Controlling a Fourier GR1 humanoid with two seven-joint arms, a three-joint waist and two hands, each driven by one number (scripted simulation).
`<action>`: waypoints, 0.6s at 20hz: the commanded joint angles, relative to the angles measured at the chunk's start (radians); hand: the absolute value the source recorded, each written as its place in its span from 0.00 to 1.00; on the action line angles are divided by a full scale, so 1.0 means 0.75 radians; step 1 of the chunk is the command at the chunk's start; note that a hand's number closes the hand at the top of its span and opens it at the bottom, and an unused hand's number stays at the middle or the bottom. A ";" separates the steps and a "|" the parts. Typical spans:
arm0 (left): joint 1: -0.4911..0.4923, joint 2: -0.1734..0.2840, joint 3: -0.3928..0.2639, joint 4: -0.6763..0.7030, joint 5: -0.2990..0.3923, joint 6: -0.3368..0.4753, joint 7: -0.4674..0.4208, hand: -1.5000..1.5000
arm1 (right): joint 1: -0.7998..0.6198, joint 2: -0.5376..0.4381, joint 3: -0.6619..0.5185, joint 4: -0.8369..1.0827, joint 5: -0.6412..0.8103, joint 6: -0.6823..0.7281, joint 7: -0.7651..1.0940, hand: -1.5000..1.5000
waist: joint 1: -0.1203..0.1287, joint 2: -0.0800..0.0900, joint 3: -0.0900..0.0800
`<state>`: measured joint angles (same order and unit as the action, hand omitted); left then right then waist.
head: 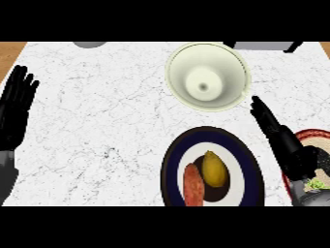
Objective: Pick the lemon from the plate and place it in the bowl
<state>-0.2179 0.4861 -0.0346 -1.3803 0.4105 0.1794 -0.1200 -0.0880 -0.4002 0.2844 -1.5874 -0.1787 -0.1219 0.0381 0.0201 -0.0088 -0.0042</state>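
Bare counter (103, 126) is lying wide open left of the plate (173, 164) and bowl (224, 101), while another plate (324, 138) is crowding the right side

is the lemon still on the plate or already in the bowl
On the plate. The lemon lies on the plate beside a reddish sausage-like item; the bowl holds nothing.

We see even, bright, diffuse light on the white marble counter (110, 111); no single source is evident. The bowl (209, 76) shades softly darker toward its centre. The plate (212, 167) casts almost no shadow. No glare appears. Edges look slightly soft throughout.
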 commanded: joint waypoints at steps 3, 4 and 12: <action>-0.045 0.018 0.024 -0.027 -0.041 0.027 -0.023 0.50 | -0.121 0.176 0.250 -0.163 -0.046 0.176 -0.035 0.00 | 0.008 0.008 0.007; -0.032 0.009 0.010 -0.050 -0.062 0.042 -0.046 0.50 | -0.140 0.269 0.346 -0.213 -0.049 0.175 -0.036 0.00 | 0.031 0.003 0.007; 0.010 0.071 0.083 -0.097 -0.019 0.022 0.011 0.50 | 0.017 0.334 0.651 -0.317 0.761 -0.384 -0.237 0.00 | -0.035 -0.009 0.005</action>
<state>-0.2326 0.5179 -0.0012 -1.4147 0.3853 0.1936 -0.1251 -0.1635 -0.1954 0.6372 -1.7759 0.1797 -0.2588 -0.0814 0.0034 -0.0168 -0.0022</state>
